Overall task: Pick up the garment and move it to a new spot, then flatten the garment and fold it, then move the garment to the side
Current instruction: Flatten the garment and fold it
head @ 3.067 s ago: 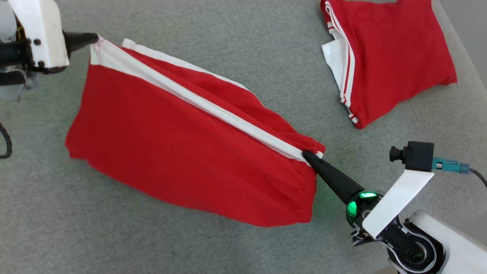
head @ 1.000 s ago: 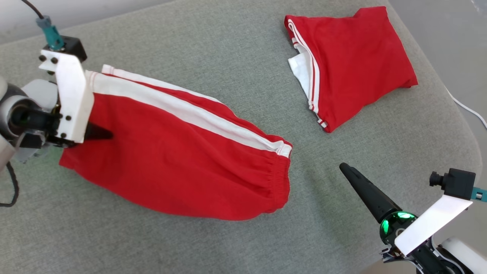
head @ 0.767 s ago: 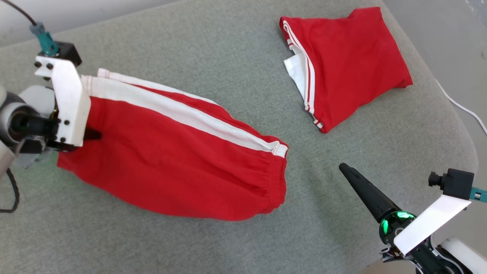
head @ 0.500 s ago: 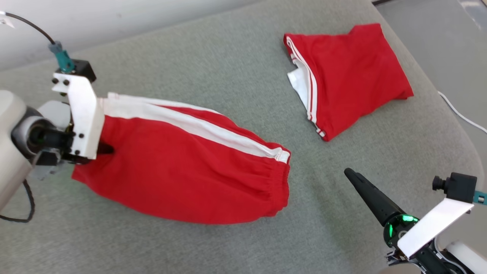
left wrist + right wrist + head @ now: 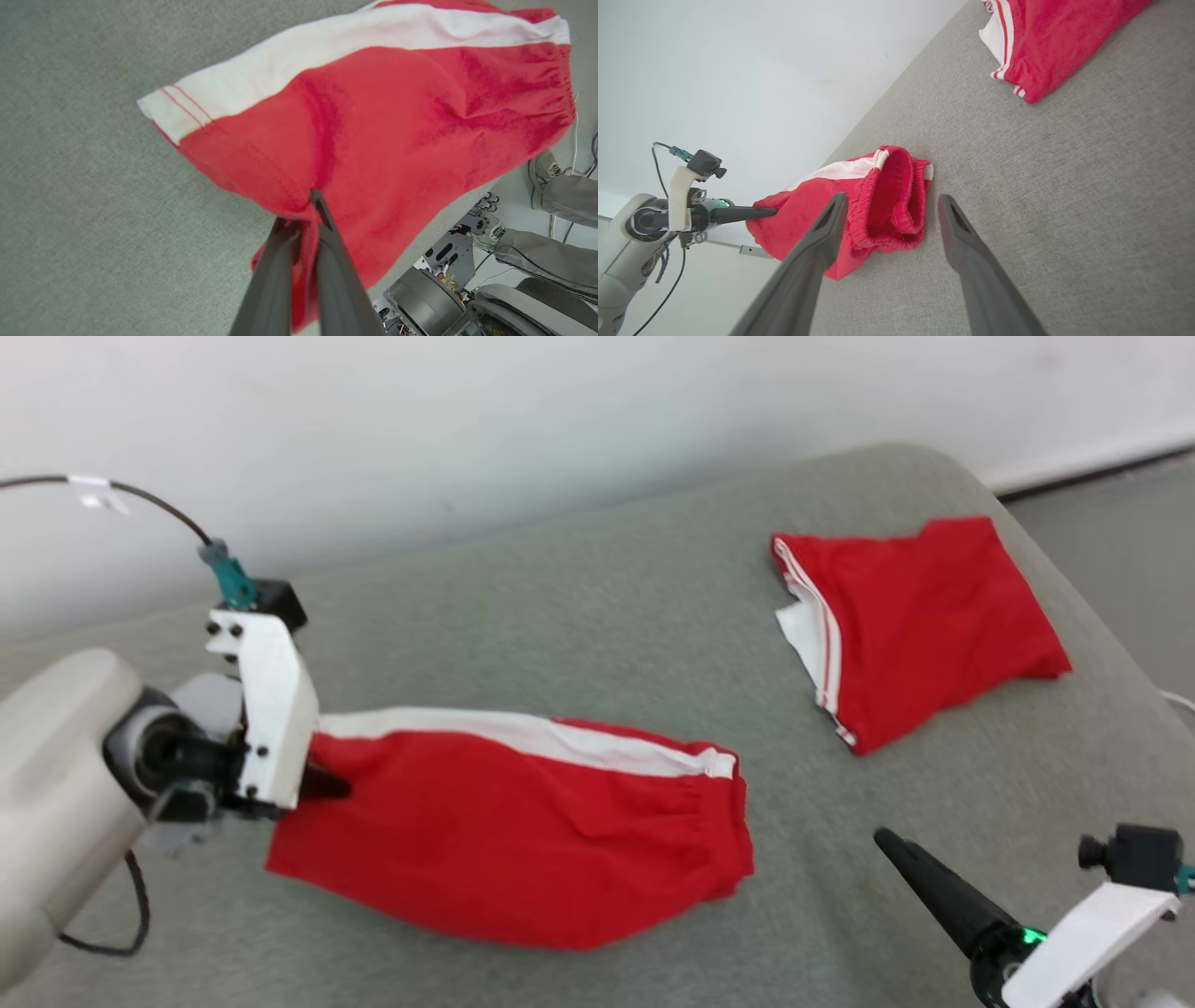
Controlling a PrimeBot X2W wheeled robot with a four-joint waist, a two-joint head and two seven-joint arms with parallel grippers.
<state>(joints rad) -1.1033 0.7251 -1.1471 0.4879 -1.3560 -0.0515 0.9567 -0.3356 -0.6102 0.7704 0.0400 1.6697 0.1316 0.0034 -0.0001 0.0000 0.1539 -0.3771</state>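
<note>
Pressed together, the jaws of my left gripper (image 5: 302, 213) pinch the leg hem of the red fabric shorts with a white side stripe (image 5: 523, 840). The shorts stretch away from that grip, with their far end resting on the grey woven cushion (image 5: 597, 607). My right gripper (image 5: 893, 199) hangs with its jaws spread wide and holds nothing. The elastic waistband lies just ahead of its fingers. Further beyond, well apart, lies a folded red garment with white trim (image 5: 934, 616).
</note>
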